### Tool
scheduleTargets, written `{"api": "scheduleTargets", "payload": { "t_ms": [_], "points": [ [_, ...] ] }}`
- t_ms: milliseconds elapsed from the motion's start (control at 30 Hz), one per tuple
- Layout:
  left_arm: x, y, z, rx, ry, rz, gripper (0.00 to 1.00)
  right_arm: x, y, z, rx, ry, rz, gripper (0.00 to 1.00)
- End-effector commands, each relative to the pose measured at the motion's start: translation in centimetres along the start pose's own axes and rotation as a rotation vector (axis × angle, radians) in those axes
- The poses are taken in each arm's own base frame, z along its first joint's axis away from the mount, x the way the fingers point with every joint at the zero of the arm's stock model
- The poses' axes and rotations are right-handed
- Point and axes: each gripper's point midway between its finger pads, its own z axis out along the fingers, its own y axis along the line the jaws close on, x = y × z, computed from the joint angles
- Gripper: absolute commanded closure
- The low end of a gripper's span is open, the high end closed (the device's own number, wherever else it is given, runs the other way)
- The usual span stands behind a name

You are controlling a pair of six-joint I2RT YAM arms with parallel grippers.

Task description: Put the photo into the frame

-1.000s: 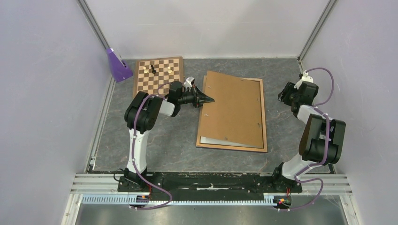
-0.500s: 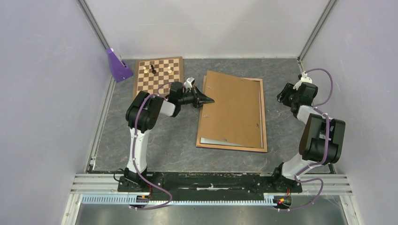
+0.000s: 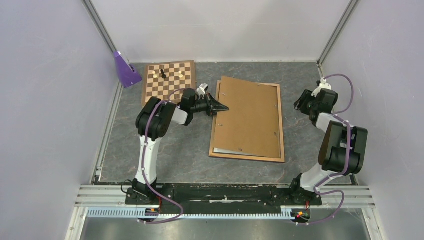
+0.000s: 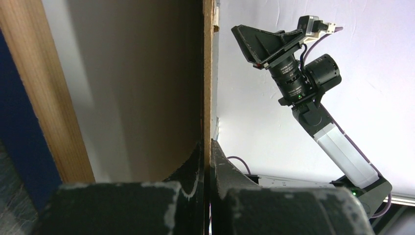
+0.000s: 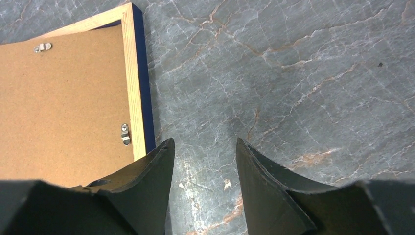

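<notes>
Grey marbled table (image 3: 175,150), left hand (image 3: 225,107) pinching backing board (image 3: 250,112) above frame (image 3: 246,157), right hand (image 5: 204,147) half-open beside frame

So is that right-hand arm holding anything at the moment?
No, the right gripper is open with nothing between its fingers, above the table beside the frame.

the backing board (image 3: 247,117) lies on the frame (image 3: 282,125), the chessboard (image 3: 168,80) behind-left of both.

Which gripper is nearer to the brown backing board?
Left. The left gripper is shut on the backing board's left edge; the right gripper hangs open over the table, beyond the frame's right side.
</notes>
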Motion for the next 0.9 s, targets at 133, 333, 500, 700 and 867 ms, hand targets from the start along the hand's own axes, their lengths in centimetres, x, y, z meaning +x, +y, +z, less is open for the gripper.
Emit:
{"api": "scheduleTargets", "payload": {
  "t_ms": [133, 333, 500, 700, 867],
  "points": [
    [-0.2, -1.4, 0.8, 0.048, -0.022, 0.070, 0.98, 2.1, 0.8, 0.4, -0.025, 0.034, -0.011, 0.48],
    [0.0, -0.4, 0.7, 0.010, -0.030, 0.059, 0.98, 3.3, 2.5, 0.7, -0.051, 0.063, -0.044, 0.48],
    [0.2, 0.4, 0.6, -0.013, -0.036, 0.034, 0.98, 4.6, 3.5, 0.8, -0.064, 0.093, -0.064, 0.48],
    [0.3, 0.8, 0.5, -0.025, -0.048, 0.016, 0.98, 6.3, 3.9, 0.7, -0.069, 0.131, -0.079, 0.48],
    [0.6, 1.4, 0.5, -0.047, -0.047, 0.006, 0.98, 6.9, 4.2, 0.8, -0.073, 0.146, -0.087, 0.48]
  ]
}}
